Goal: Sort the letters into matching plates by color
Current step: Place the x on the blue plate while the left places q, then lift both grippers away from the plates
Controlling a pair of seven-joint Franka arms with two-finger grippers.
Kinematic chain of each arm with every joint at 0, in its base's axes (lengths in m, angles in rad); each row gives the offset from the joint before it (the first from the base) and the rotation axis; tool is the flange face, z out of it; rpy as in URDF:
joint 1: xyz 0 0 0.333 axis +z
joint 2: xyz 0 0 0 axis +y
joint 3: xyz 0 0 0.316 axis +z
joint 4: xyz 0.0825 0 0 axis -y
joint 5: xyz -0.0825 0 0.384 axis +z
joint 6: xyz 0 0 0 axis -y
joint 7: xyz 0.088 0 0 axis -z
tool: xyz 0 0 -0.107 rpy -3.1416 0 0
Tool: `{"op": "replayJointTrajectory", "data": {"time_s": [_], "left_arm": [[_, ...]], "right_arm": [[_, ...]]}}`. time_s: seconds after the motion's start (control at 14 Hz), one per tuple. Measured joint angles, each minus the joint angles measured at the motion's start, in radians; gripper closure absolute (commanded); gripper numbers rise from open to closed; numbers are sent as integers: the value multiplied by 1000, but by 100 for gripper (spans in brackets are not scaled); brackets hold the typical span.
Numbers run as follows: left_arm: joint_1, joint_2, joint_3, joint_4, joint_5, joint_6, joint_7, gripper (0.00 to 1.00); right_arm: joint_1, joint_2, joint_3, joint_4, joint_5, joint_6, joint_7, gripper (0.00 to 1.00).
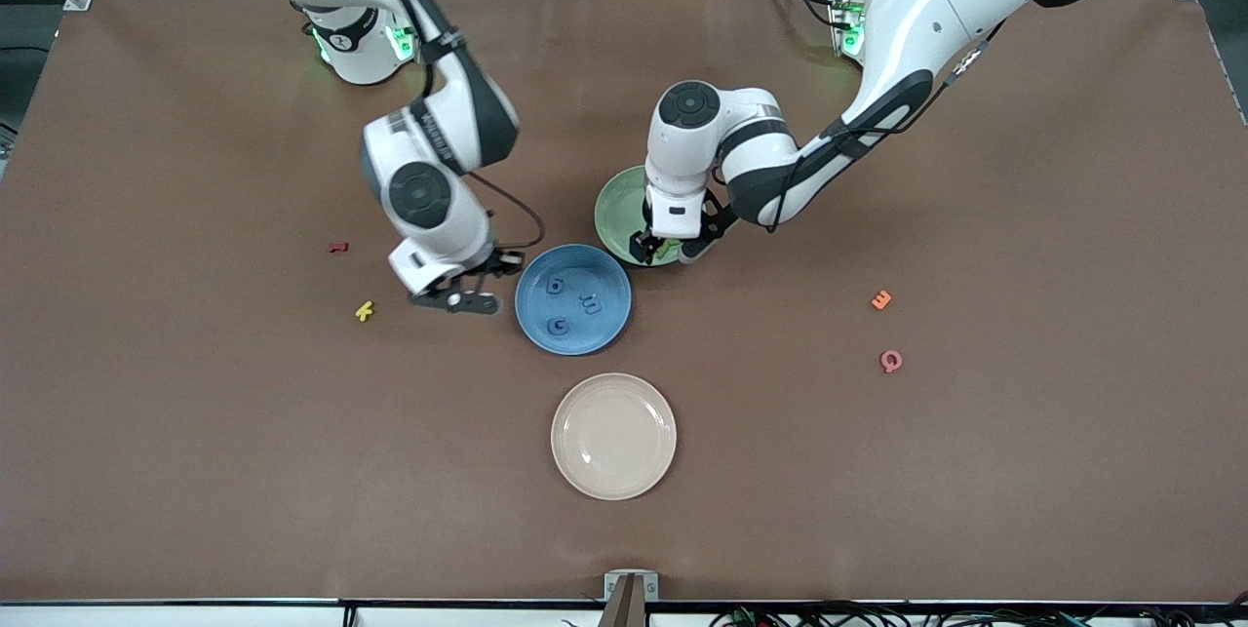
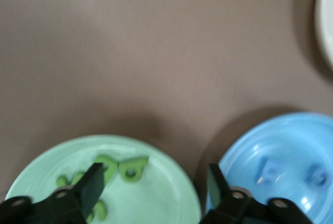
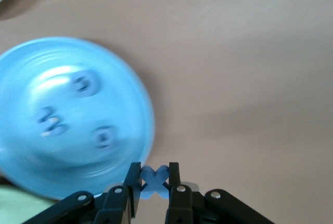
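Note:
My right gripper [image 1: 468,301] is shut on a blue X letter [image 3: 154,185] well above the table, beside the blue plate [image 1: 573,266] toward the right arm's end. Three blue letters [image 1: 558,325] lie in that plate. My left gripper [image 1: 655,252] is open and empty, low over the pale green plate [image 1: 616,208], near its rim. Several green letters [image 2: 130,168] lie in the green plate [image 2: 156,198]. The cream plate [image 1: 613,435], nearer the camera, has nothing in it.
A yellow letter [image 1: 364,311] and a dark red letter [image 1: 338,247] lie toward the right arm's end. An orange letter [image 1: 880,299] and a pink letter [image 1: 890,361] lie toward the left arm's end. The blue and green plates almost touch.

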Motion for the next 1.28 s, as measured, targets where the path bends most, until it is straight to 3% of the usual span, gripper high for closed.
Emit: {"op": "replayJointTrajectory", "data": {"time_s": [0.57, 0.64, 0.71, 0.86, 1.07, 1.28], "left_arm": [[281, -7, 4, 57, 6, -11, 351, 0], [313, -10, 4, 62, 6, -25, 404, 0], [339, -14, 4, 70, 6, -41, 457, 0], [386, -22, 4, 92, 6, -74, 561, 0], [454, -30, 3, 123, 6, -112, 719, 0], [514, -32, 3, 166, 6, -170, 887, 0]], "right_arm": [[102, 214, -1, 117, 62, 201, 182, 84], [103, 218, -1, 120, 63, 203, 185, 79], [103, 218, -1, 122, 64, 203, 186, 64], [104, 218, -1, 124, 64, 202, 187, 0], [107, 218, -1, 124, 64, 192, 194, 0], [119, 199, -2, 143, 64, 100, 202, 0]]}}
